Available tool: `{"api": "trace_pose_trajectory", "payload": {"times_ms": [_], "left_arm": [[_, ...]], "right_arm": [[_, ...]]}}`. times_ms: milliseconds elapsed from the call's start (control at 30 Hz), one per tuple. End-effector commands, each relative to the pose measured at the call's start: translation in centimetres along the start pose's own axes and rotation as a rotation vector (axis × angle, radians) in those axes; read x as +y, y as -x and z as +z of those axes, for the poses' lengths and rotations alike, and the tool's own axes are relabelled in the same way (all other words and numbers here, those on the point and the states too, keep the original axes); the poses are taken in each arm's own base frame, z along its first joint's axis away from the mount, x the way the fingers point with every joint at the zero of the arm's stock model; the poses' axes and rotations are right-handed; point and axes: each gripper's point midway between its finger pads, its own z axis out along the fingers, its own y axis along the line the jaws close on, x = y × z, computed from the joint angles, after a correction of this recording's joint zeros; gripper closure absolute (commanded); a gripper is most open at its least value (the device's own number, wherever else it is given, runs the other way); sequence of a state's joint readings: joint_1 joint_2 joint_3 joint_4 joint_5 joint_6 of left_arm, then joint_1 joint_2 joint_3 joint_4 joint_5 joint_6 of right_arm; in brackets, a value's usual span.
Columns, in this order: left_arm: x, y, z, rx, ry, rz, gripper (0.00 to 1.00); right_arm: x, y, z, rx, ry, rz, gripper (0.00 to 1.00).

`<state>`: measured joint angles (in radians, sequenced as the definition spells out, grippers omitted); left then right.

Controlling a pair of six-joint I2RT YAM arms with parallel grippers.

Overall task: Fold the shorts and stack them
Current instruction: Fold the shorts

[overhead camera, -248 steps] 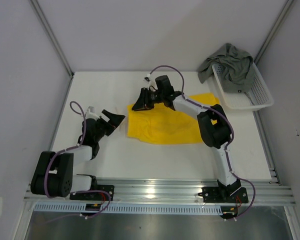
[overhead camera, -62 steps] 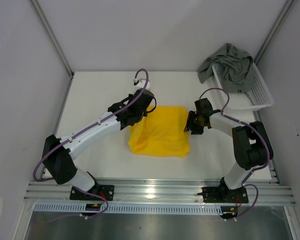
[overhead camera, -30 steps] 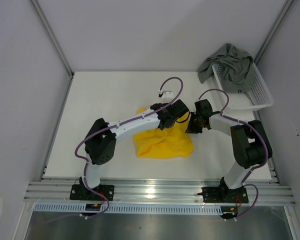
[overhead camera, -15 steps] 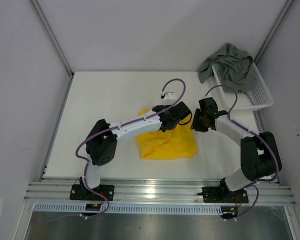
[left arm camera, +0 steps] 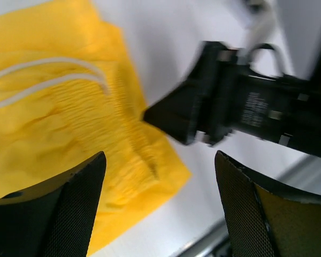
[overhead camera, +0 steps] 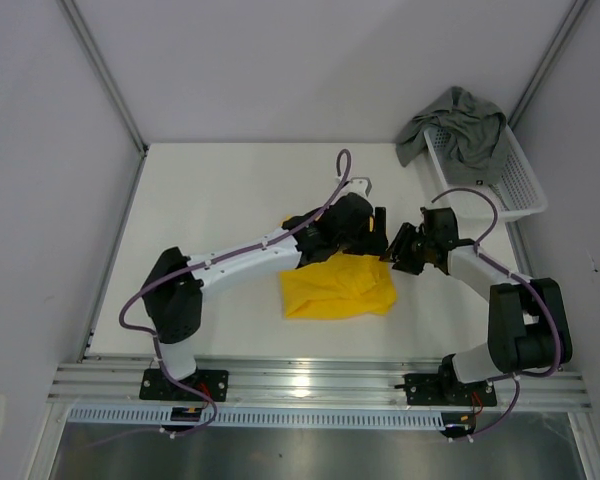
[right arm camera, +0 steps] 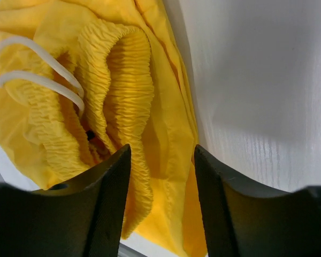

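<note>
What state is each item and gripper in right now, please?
yellow shorts: folded over, lying on the table, not gripped.
grey-green shorts: unfolded, crumpled over the basket's rim.
basket: upright, holding the grey-green shorts.
left gripper: open, empty.
right gripper: open, empty.

Yellow shorts [overhead camera: 338, 288] partly hidden under left arm [overhead camera: 260, 250], right gripper [left arm camera: 168, 120] blurred in left wrist view

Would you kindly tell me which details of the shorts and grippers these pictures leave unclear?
Top view: the left gripper hides the far edge of the yellow shorts.
Left wrist view: the right gripper is blurred, its jaws unreadable there.
Right wrist view: frame edges crop the yellow shorts.
Top view: the grey-green shorts lie bunched over the basket, shape unclear.
</note>
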<state>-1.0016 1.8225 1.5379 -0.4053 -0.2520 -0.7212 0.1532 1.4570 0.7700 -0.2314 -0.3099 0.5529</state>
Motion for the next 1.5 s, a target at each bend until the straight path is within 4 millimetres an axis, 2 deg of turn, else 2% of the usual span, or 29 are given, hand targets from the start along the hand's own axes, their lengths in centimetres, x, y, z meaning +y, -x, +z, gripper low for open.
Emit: {"api": "trace_pose_trajectory", "payload": {"times_ms": [0,67,133,167,200,267,300,467,533,633,667,800,833,933,967,1033,1067,1133,1167,1333,1467], "left_arm": [[-6.3,2.3,-4.0,-0.031,-0.327,0.049,0.17],[-5.8,2.4,-4.4,-0.023,-0.357,0.039,0.16],[-5.6,3.3,-5.9,-0.031,-0.427,0.007,0.16],[-4.4,4.2,-5.8,-0.044,-0.421,-0.014,0.16],[-3.0,3.7,-6.0,-0.035,-0.406,-0.015,0.16],[-0.4,4.7,-5.8,-0.059,-0.340,-0.024,0.16],[1.0,4.3,-5.5,-0.048,-0.311,-0.012,0.16],[5.4,4.0,-4.6,-0.019,-0.224,-0.002,0.17],[6.1,3.8,-4.2,-0.008,-0.209,0.005,0.17],[7.2,3.2,-3.4,0.018,-0.189,0.002,0.18],[7.3,3.1,-3.3,0.020,-0.186,0.002,0.18],[8.0,2.9,-3.5,0.018,-0.166,0.016,0.18],[8.1,3.0,-3.5,0.017,-0.162,0.016,0.19],[8.8,3.1,-3.7,0.019,-0.153,0.014,0.19],[9.1,3.2,-3.7,0.017,-0.148,0.011,0.19],[9.3,3.2,-3.7,0.020,-0.148,0.011,0.19],[9.4,3.5,-3.7,0.014,-0.145,0.010,0.19],[9.8,3.2,-3.6,0.024,-0.137,0.010,0.19],[10.0,3.2,-3.7,0.024,-0.131,0.007,0.19],[10.6,3.8,-4.0,0.012,-0.116,0.010,0.19],[11.1,4.2,-4.3,0.001,-0.105,0.011,0.19]], "right_arm": [[1.9,1.4,-0.8,-0.061,0.092,-0.005,0.45],[2.3,1.5,-1.4,-0.077,0.112,-0.010,0.39],[3.1,1.4,-1.9,-0.074,0.154,-0.019,0.35],[3.4,1.4,-2.0,-0.070,0.171,-0.020,0.31],[4.0,1.3,-2.2,-0.065,0.196,-0.026,0.30],[4.7,1.0,-2.6,-0.047,0.238,-0.027,0.25],[5.0,0.9,-2.7,-0.042,0.253,-0.026,0.25],[5.9,0.5,-2.9,-0.055,0.243,-0.074,0.30],[6.7,0.1,-2.6,-0.041,0.225,-0.122,0.30],[6.7,-0.3,-1.3,0.003,0.189,-0.156,0.32],[6.7,-0.5,-0.9,0.016,0.189,-0.159,0.35],[6.7,-1.2,-0.1,0.042,0.192,-0.185,0.37],[6.6,-1.6,0.1,0.060,0.199,-0.188,0.39],[6.6,-2.3,0.6,0.090,0.205,-0.192,0.51],[6.4,-2.4,0.8,0.100,0.204,-0.192,0.63],[6.8,-2.4,0.8,0.102,0.219,-0.193,0.74],[7.3,-2.3,0.4,0.104,0.240,-0.195,0.83],[8.3,-1.8,-0.2,0.096,0.264,-0.203,0.92],[8.8,-1.5,-0.6,0.090,0.275,-0.208,1.00],[11.7,-0.4,-4.2,0.058,0.372,-0.236,1.00],[11.4,0.5,-6.1,0.008,0.349,-0.241,1.00]]}}
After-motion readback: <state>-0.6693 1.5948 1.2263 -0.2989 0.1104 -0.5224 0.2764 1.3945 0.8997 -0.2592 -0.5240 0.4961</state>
